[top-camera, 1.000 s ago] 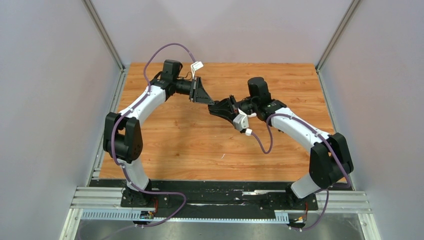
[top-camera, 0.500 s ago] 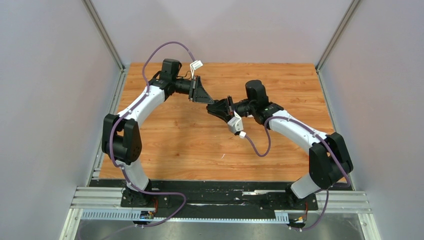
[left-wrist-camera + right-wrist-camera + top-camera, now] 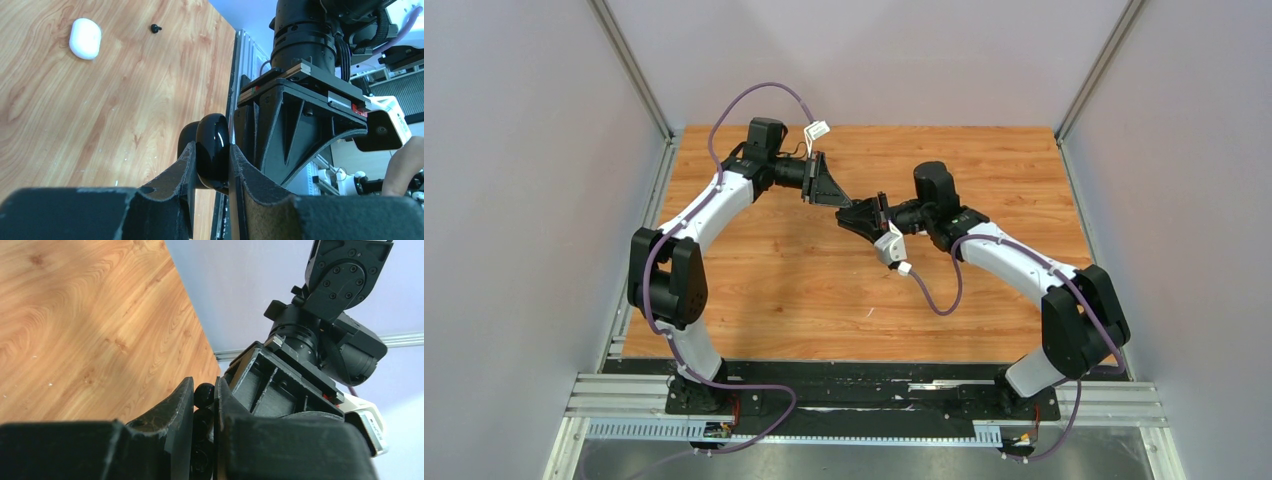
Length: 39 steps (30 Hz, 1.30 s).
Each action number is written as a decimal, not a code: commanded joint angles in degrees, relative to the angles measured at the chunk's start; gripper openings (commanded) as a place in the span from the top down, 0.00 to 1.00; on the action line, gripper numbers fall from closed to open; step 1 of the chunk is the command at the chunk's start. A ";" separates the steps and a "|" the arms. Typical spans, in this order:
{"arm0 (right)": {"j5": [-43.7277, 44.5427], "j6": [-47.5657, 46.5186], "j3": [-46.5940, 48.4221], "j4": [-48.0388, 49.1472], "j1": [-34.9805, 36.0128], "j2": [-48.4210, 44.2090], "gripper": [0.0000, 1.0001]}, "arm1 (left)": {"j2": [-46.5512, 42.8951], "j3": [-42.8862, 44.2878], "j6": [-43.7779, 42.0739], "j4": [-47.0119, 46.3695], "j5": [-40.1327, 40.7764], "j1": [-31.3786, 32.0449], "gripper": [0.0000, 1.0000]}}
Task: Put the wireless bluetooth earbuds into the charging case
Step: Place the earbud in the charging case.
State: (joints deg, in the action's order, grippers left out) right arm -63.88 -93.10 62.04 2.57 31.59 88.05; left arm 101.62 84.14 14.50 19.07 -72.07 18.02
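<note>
Top external view placed your two arms tip to tip over the middle of the wooden table (image 3: 774, 290). The left gripper (image 3: 832, 195) and the right gripper (image 3: 857, 215) were almost touching above the boards, but from up there you could not make out what either one carried.

Left wrist view gave you half of it. The left fingers (image 3: 180, 167) were clamped on a glossy black case (image 3: 213, 142), pebble-shaped, standing on edge between the pads and held off the wood. Right behind that case loomed the black body of the right gripper, which blocked most of the far side of that picture.

Right wrist view gave you the other half. The right fingers (image 3: 175, 405) were pinched on a small black bud (image 3: 204, 394), a rounded dark knob just showing in the gap. More glossy black sat directly beneath it, and I cannot tell whether that was the case. The left gripper's mount filled the background there.

Only the left wrist camera caught the things lying on the table. You had a white case (image 3: 85, 38), closed and flat on the boards, and a loose black earbud (image 3: 156, 28) near it but not touching. Both lay well apart from the meeting grippers, and I could not find either of them from above.
</note>
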 commanded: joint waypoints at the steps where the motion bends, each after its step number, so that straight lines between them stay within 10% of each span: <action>1: 0.57 6.09 -0.95 0.24 0.22 -1.94 1.00 | -3.13 1.30 0.02 -0.76 -1.57 0.35 1.00; 20: 7.11 21.15 -1.62 3.39 0.22 -3.81 1.00 | -3.01 1.06 3.14 -4.23 -2.98 0.08 1.00; 39: 10.13 16.26 -4.16 6.49 0.73 -4.46 1.00 | -2.18 0.53 7.47 -7.79 -5.11 0.08 1.00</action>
State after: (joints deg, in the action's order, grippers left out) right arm -54.87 -75.77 58.89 9.50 32.08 84.53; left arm 101.62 84.07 19.25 14.00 -72.62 17.93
